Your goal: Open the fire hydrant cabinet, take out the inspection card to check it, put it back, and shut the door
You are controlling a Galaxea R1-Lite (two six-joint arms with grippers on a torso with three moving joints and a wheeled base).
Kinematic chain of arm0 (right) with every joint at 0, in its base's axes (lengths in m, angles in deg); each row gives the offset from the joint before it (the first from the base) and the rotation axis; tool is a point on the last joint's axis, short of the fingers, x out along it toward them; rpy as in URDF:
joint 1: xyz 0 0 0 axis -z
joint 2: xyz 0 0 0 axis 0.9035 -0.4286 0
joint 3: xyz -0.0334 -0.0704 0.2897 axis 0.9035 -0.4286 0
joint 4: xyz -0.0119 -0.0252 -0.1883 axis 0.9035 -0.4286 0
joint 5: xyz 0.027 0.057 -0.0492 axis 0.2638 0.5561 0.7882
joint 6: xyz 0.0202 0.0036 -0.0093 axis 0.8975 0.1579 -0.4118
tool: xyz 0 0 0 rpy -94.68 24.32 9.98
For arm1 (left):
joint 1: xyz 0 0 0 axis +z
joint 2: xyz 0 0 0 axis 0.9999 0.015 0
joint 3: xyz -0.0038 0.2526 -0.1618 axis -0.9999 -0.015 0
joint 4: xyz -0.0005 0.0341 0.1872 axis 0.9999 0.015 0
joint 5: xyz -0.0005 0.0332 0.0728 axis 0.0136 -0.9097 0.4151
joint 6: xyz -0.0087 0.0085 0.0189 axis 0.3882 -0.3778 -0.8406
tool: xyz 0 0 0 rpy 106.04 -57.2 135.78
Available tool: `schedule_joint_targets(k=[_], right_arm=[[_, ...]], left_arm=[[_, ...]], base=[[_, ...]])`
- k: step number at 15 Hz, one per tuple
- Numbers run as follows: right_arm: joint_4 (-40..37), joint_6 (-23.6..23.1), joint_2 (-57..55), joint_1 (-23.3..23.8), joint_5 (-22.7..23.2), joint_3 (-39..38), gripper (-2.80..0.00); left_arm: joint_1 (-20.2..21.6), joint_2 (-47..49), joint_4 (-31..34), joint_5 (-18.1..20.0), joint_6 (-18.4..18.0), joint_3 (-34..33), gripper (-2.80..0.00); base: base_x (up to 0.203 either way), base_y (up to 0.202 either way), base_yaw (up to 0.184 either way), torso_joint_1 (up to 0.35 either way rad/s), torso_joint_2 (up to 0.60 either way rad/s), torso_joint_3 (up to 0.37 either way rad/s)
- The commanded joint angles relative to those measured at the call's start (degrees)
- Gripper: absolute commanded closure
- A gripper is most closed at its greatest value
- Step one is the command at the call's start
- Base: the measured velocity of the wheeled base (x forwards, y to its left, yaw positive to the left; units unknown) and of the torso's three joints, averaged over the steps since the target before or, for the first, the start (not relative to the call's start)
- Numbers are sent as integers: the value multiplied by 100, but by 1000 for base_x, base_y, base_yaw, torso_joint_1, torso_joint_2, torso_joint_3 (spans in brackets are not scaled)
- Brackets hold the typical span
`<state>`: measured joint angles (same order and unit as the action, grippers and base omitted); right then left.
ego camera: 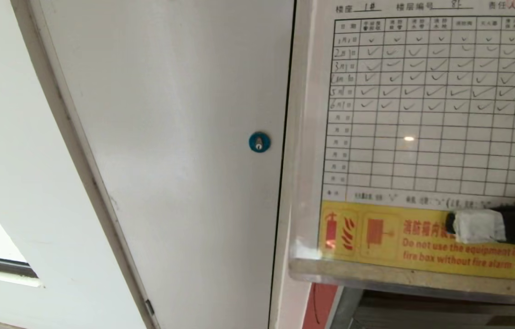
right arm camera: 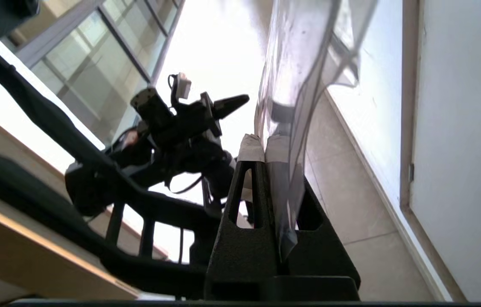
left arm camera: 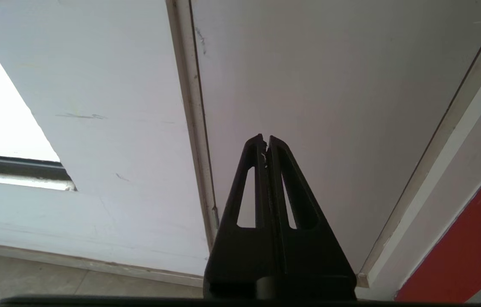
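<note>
Head view: right gripper [ego camera: 456, 225] reaching in from the right edge, white-taped fingertips [ego camera: 479, 226] pinching the inspection card [ego camera: 422, 137] at its lower right, over the yellow warning strip [ego camera: 403, 242]. Card in a clear sleeve, held up facing the camera, its ticked grid extending above and to the left of the gripper. Below the gripper, a sliver of the fire hydrant cabinet [ego camera: 319, 304], red. Far left of it, the white panel door [ego camera: 170, 137] with a round blue lock [ego camera: 259, 142].

Left wrist view: left gripper [left arm camera: 266, 140] pressed together, empty, pointing at the white door; red cabinet edge [left arm camera: 470, 247] off to one side.

Right wrist view: right gripper [right arm camera: 264, 143] clamped on the card's clear sleeve [right arm camera: 300, 64], running edge-on past the fingertips. Beside it, the left arm [right arm camera: 172, 123], well apart.
</note>
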<state>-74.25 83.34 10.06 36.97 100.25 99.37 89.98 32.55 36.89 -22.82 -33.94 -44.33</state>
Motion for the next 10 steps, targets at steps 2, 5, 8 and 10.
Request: schedule_joint_targets(k=[2, 5, 8, 10], right_arm=[[436, 288, -287, -526, -238, -80, 0], [459, 327, -416, -702, -250, -137, 0], [451, 327, -530, -753, -250, -137, 0], [451, 333, -551, -906, -332, -142, 0]], left_arm=[[-4, 7, -2, -2, 4, -35, 0], [1, 7, -2, -2, 4, -35, 0], [2, 1, -2, -2, 4, -35, 0], [4, 7, -2, -2, 4, -35, 0]], base=[[0, 0, 0, 0, 0, 0], [0, 0, 0, 0, 0, 0], [0, 0, 0, 0, 0, 0], [0, 0, 0, 0, 0, 0]])
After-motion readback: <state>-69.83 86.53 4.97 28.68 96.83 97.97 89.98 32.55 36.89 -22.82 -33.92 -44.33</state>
